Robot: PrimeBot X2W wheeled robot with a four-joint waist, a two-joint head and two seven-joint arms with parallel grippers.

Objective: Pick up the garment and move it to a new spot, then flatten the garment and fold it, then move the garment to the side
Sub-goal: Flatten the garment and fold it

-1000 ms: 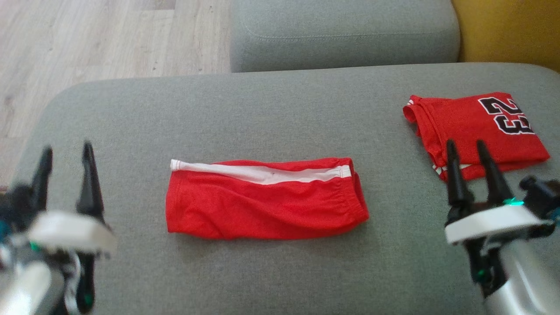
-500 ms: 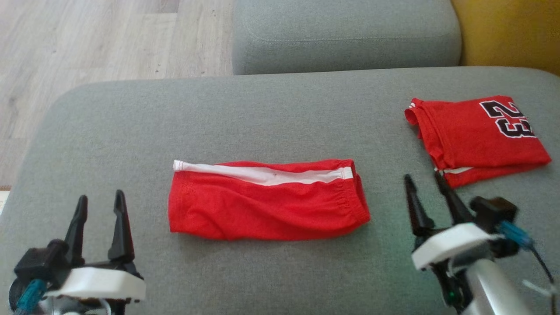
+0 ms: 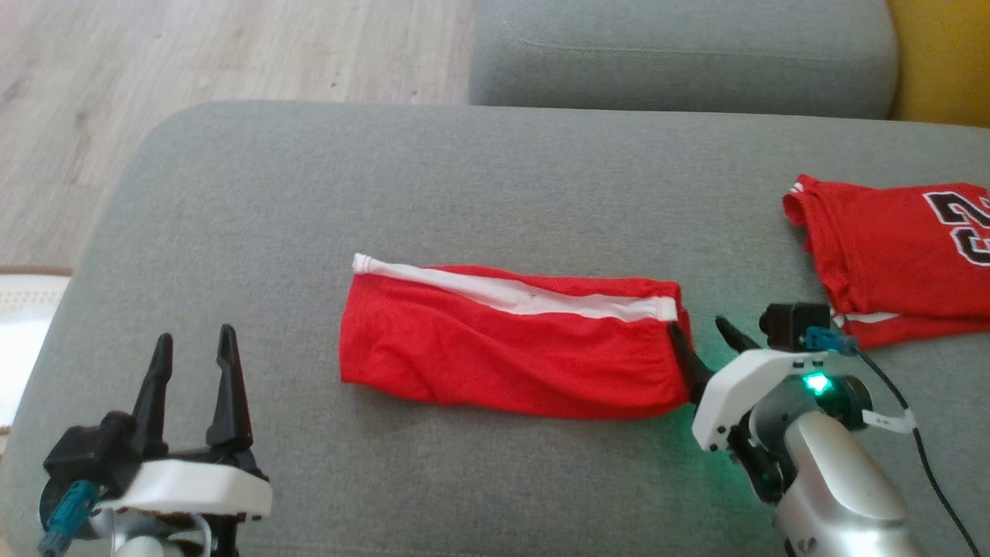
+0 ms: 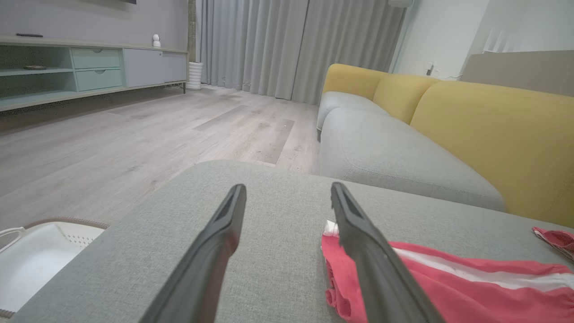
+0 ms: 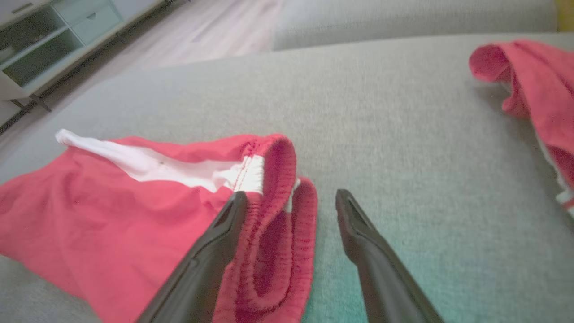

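The garment (image 3: 503,348) is a pair of red shorts with a white side stripe, folded into a long band in the middle of the grey sofa cushion (image 3: 464,186). Its waistband end (image 5: 278,215) faces right. My right gripper (image 3: 702,334) is open at that end, with one finger (image 5: 224,229) over the waistband and the other (image 5: 354,229) over bare cushion. My left gripper (image 3: 193,360) is open above the cushion, well left of the shorts' hem (image 4: 334,264), with nothing between its fingers.
A folded red jersey (image 3: 897,255) with a black number lies at the cushion's right. A second grey cushion (image 3: 681,54) and yellow backrest (image 4: 493,134) stand behind. Wooden floor (image 3: 155,70) lies beyond the left edge, with a white basket (image 4: 40,251) below it.
The camera has shifted, so the whole picture sits further right. My right gripper has come in and down to the shorts' waistband end. The left gripper has hardly moved since half a second ago.
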